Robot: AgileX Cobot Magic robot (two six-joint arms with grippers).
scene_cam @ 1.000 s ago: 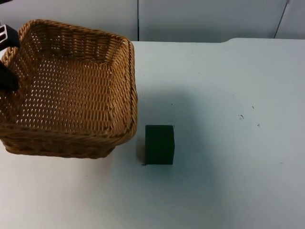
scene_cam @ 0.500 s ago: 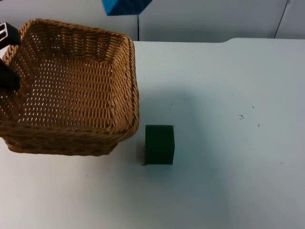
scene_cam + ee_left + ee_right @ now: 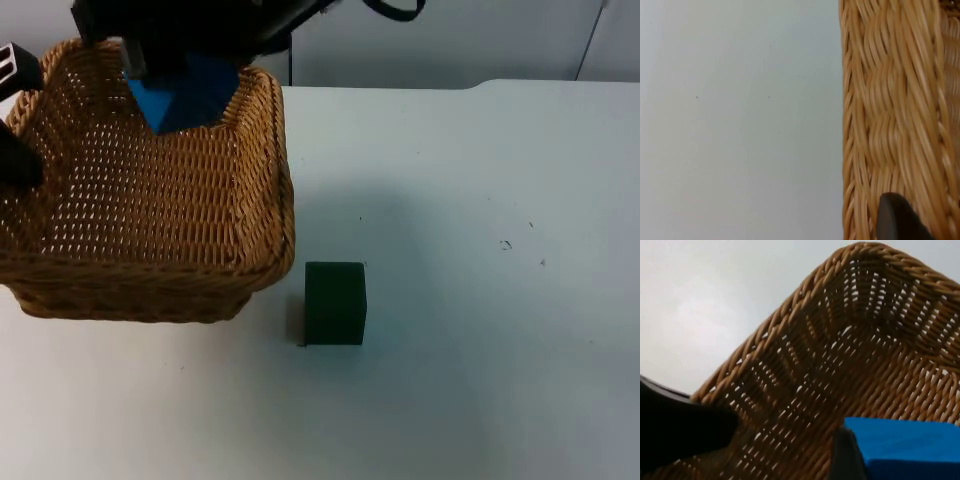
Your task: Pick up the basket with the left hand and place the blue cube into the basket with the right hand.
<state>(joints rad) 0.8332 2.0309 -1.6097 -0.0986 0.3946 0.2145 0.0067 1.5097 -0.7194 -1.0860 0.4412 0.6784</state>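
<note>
Over basket (image 3: 150,210), right gripper (image 3: 150,65) grips blue cube (image 3: 185,95).

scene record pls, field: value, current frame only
basket: wicker, held at its left rim by the left claw
blue cube: held in the right claw, above the basket's far end, not yet released
right wrist view: blue cube over the basket's woven inside
dark green cube: on the white table, beside the basket's right near corner
task stage: basket held, cube poised over it
</note>
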